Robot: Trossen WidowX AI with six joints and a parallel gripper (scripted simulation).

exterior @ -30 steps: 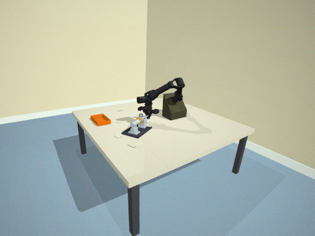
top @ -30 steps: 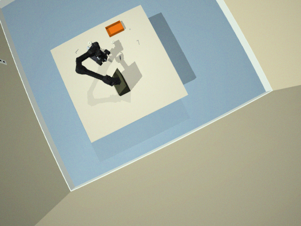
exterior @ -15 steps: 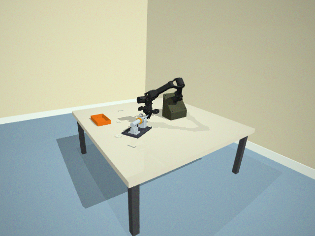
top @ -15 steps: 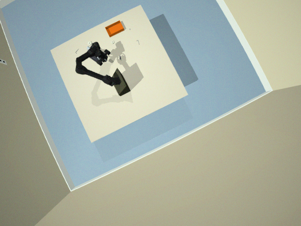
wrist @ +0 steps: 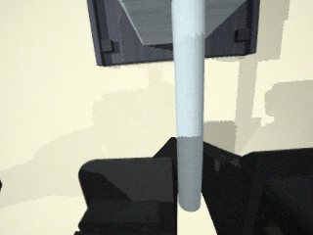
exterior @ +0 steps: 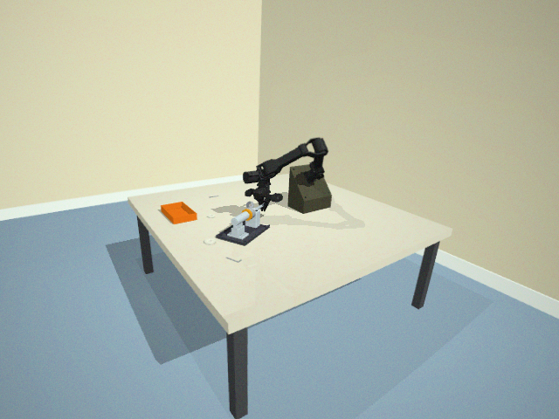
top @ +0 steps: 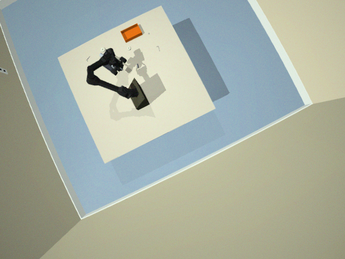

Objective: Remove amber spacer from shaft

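1. Here's the gripper (top: pixel 121 66) (exterior: pixel 265 208) (wrist: pixel 181 142), closed down to a narrow gap, and it has the shaft (exterior: pixel 258 208) (wrist: pixel 190 88) between its fingers!
2. In the wrist view the shaft runs from the top edge, right of centre, down to a rounded end low in the frame, between the two dark fingers.
3. Over to the exterior view: the amber spacer (exterior: pixel 247 214) sits just below centre, up on the shaft assembly and off the table (top: pixel 156 125) (exterior: pixel 338 261).
4. Under it, pale supports (exterior: pixel 238 230) (exterior: pixel 255 219) stand on a dark base plate (exterior: pixel 223 236) (wrist: pixel 122 55), whose lower edge crosses the top of the wrist view.
5. The black arm (top: pixel 104 84) (exterior: pixel 288 160) reaches in from its dark pedestal (top: pixel 144 104) (exterior: pixel 311 203), right of centre in the exterior view.
6. An orange tray (top: pixel 132 32) (exterior: pixel 179 219) holds the upper left of the top view, left of centre in the exterior one.
7. And a pale ring (exterior: pixel 205 242) lies flat beside the base plate, lower left of it!
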